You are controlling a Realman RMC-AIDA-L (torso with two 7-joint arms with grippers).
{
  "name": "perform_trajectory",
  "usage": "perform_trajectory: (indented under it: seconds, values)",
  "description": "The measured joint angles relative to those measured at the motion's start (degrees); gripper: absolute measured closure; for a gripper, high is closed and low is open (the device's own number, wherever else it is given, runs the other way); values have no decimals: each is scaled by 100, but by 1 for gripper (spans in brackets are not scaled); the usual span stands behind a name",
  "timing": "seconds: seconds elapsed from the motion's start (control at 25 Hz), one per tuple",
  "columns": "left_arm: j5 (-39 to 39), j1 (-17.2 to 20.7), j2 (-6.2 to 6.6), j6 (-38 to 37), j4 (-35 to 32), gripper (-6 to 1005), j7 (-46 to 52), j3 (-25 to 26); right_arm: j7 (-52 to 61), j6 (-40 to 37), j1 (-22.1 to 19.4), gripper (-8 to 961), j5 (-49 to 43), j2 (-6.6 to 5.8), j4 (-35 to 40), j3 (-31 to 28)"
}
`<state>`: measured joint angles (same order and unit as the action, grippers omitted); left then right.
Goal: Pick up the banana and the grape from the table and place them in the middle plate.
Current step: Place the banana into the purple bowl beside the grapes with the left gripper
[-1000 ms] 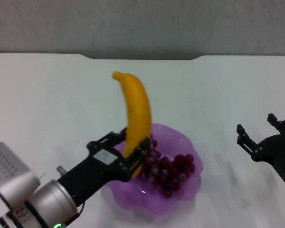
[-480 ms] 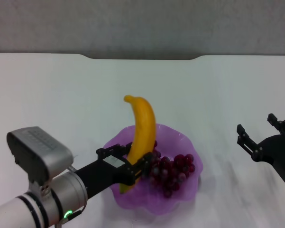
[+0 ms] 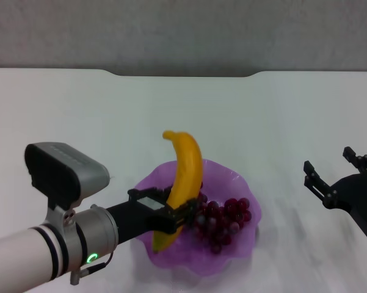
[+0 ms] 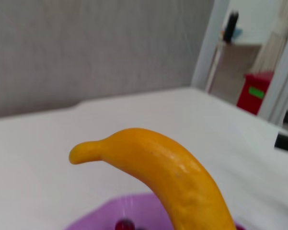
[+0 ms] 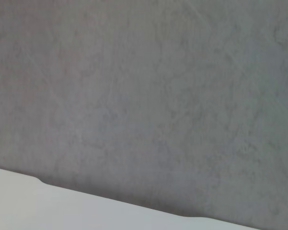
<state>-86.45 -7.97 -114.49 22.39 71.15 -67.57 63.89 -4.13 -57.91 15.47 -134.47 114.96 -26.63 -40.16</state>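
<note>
Lowered since before, the banana (image 3: 184, 182), clamped in the left gripper (image 3: 174, 215), stands nearly upright over the plate (image 3: 232, 259), tip pointing far-left; right gripper (image 3: 337, 174) gapes.

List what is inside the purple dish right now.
The grape bunch lies in the middle plate. The banana, gripped by the left gripper, has its lower end inside; whether it touches the bottom is hidden.

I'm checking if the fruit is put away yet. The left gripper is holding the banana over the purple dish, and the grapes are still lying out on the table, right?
Not quite. The left gripper does hold the banana over the purple dish, but the grapes already lie inside that dish, not on the table. The head view shows this.
</note>
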Motion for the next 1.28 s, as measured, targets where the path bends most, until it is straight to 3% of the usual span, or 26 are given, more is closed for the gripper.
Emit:
perform_trajectory:
  seconds: [0.16,0.56,0.8,1.28]
  values:
    - [-1766,-58,-212,664,68,494,1382,497,0,2,8,77,0,0,0,0]
    - [-4605,-634,-237,1581,141,494,4093,720,0,15,44,77,7,0,0,-1]
    - [-4956,-658,-237,1924,403,493,4432,711,0,43,45,77,17,0,18,-1]
    - [-4950,-488,-250,1722,745,446,4354,562,0,176,70,77,26,0,26,-27]
